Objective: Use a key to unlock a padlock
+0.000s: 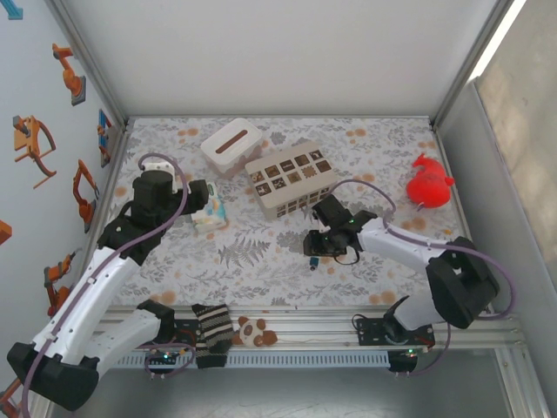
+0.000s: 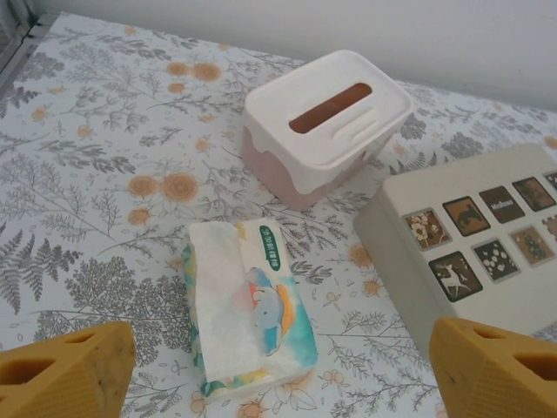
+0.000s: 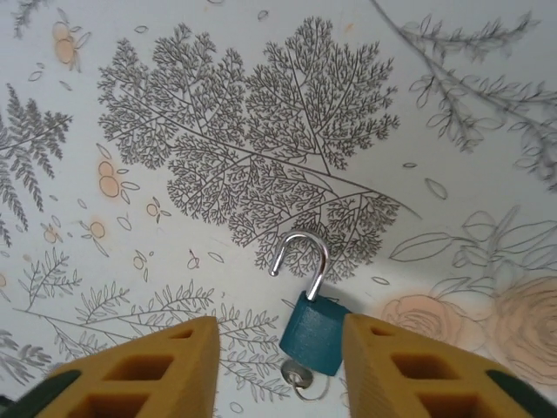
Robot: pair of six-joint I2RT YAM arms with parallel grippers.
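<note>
Floral-print table (image 1: 392, 157), white tissue box (image 1: 232, 145), beige compartment box (image 1: 290, 178), tissue pack (image 2: 248, 305), red toy (image 1: 429, 183), teal padlock (image 3: 312, 335).

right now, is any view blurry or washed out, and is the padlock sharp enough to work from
right wrist view: padlock sharp, its steel loop glinting; left wrist view: even light, tissue pack crisp, no glare; top view: bright strip blown out at the upper right edge, the rest evenly lit.
</note>
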